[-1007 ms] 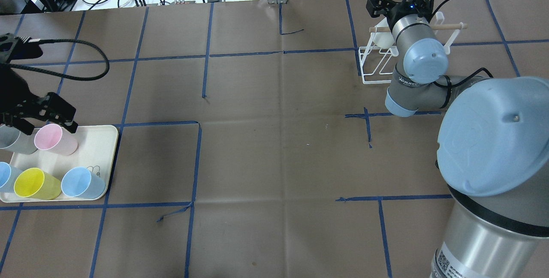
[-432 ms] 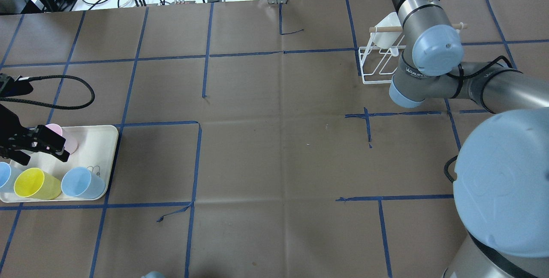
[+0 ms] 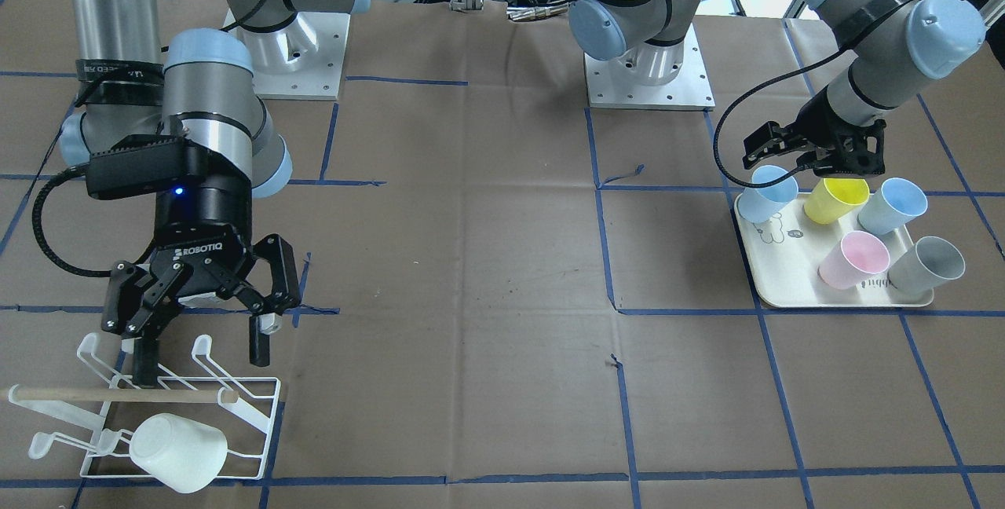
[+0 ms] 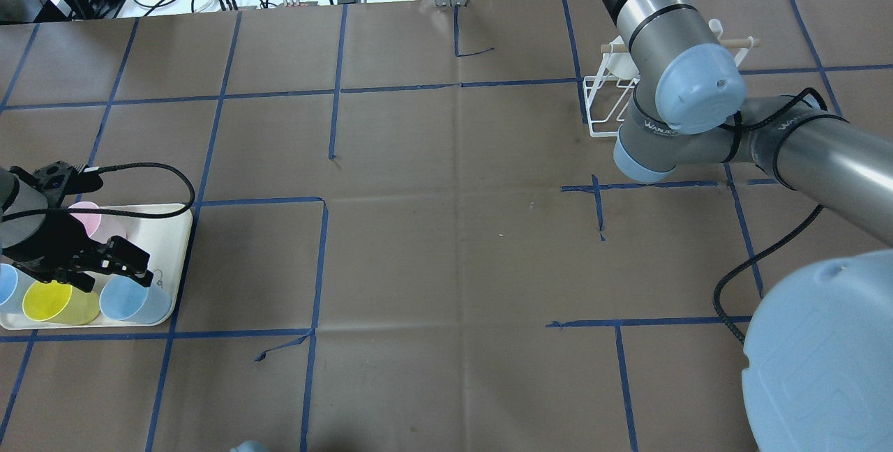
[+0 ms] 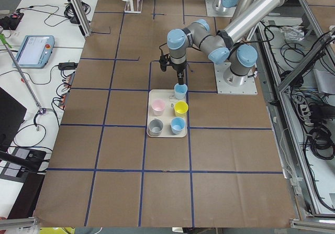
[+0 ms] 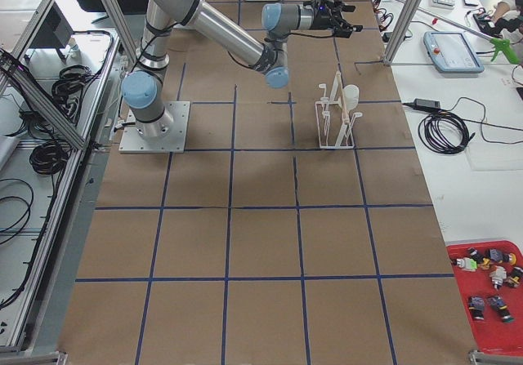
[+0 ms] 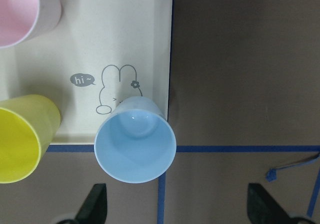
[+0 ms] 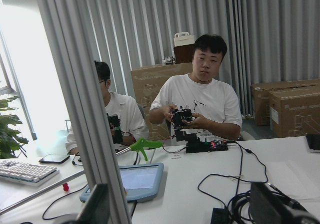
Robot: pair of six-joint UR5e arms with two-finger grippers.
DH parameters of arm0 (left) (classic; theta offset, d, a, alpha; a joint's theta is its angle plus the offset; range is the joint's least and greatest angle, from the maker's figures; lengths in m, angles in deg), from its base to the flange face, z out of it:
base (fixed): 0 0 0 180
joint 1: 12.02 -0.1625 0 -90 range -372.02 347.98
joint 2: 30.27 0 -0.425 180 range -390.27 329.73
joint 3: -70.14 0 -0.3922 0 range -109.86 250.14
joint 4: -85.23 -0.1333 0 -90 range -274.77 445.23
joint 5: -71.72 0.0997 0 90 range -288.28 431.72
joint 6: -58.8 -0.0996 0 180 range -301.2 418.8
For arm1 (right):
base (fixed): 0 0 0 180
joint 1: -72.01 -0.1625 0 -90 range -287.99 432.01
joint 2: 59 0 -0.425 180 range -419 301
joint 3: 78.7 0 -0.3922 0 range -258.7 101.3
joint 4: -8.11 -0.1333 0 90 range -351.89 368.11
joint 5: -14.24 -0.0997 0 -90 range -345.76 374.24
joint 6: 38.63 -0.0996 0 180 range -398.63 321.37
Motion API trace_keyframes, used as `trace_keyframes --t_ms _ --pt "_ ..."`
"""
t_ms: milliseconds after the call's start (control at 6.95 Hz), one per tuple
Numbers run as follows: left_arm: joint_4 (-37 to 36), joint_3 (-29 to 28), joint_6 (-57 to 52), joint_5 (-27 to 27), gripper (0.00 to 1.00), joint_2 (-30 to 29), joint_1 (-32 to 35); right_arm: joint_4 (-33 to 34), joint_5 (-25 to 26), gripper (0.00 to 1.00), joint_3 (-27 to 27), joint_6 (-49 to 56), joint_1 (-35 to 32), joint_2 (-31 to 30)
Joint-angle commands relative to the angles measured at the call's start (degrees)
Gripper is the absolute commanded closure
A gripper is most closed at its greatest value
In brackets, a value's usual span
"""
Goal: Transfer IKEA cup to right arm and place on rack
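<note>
Our left tool (image 7: 177, 210) is spread wide and holds nothing; in its wrist view its two fingertips (image 7: 96, 204) frame the bottom edge, and the blue cup (image 7: 135, 141) sits just ahead of them, nearer one fingertip than the other. That cup stands mouth up at the corner of the tray (image 7: 125, 43), with the yellow cup (image 7: 22, 139) just beside it. From the front view we see the same tool hanging over that end of the tray, above the cups and touching none of them. We judge the step in hand to be the pick of the next cup, with the transfer not yet begun. The next move, as we read it, calls for centring the cup between the fingers, coming down without nudging the yellow cup, and closing on the wall. Well apart across the tabletop (image 3: 471, 273), our right tool (image 3: 202, 352) is likewise spread and empty, poised over the rack (image 3: 263, 415), where a white cup (image 3: 177, 450) already hangs; it must come toward the middle to receive.
</note>
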Motion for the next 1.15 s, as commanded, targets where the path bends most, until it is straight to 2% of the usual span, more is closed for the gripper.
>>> trace_keyframes --t_ms 0,288,432,575,719,863,1007 --pt "-6.1 2.8 0.2 -1.2 0.02 -3.4 0.0 0.5 -7.8 0.0 0.0 -8.0 -4.3 0.2" --pt "-6.3 3.8 0.1 -0.5 0.03 -5.6 0.0 0.2 -17.7 0.0 0.0 -20.2 -4.4 2.0" --pt "-6.3 3.8 0.1 -0.4 0.03 -5.8 0.0 -0.2 -20.4 0.0 -0.2 -26.7 -4.4 3.1" --pt "-6.4 3.4 0.0 -0.4 0.07 -5.9 0.0 -0.6 -20.9 0.0 -0.9 -30.8 -4.5 2.9" --pt "-6.4 3.1 -0.1 0.8 0.33 -6.1 -0.1 -2.7 -20.8 0.0 -2.1 -32.5 -4.5 2.5" --pt "-6.5 2.9 0.4 3.6 0.63 -7.0 -0.1 -7.4 -20.7 0.0 -3.1 -34.0 -4.4 1.7" --pt "-6.5 2.8 0.9 3.9 0.96 -7.2 -0.1 -10.8 -20.2 0.0 -3.1 -34.1 -4.5 0.8"
